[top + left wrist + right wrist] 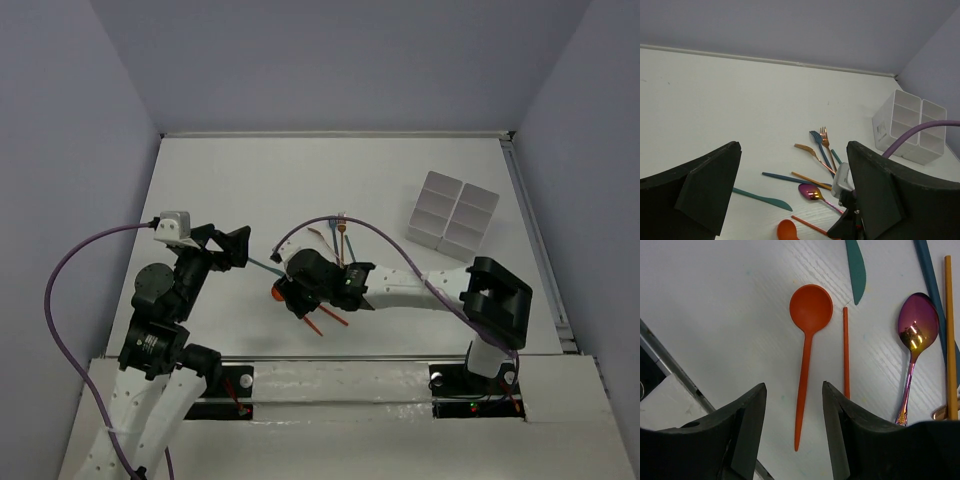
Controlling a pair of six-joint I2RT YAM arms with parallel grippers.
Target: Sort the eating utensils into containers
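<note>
Over the orange spoon [811, 308], the right gripper [794, 395] hangs released, empty; the left gripper [792, 170] likewise gapes empty.

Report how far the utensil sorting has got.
Done: nothing; no utensil shows in the box. In hand: the right gripper is open over the orange spoon handle, not gripping it. Left: every utensil, including the teal knife, lies on the table.
</note>
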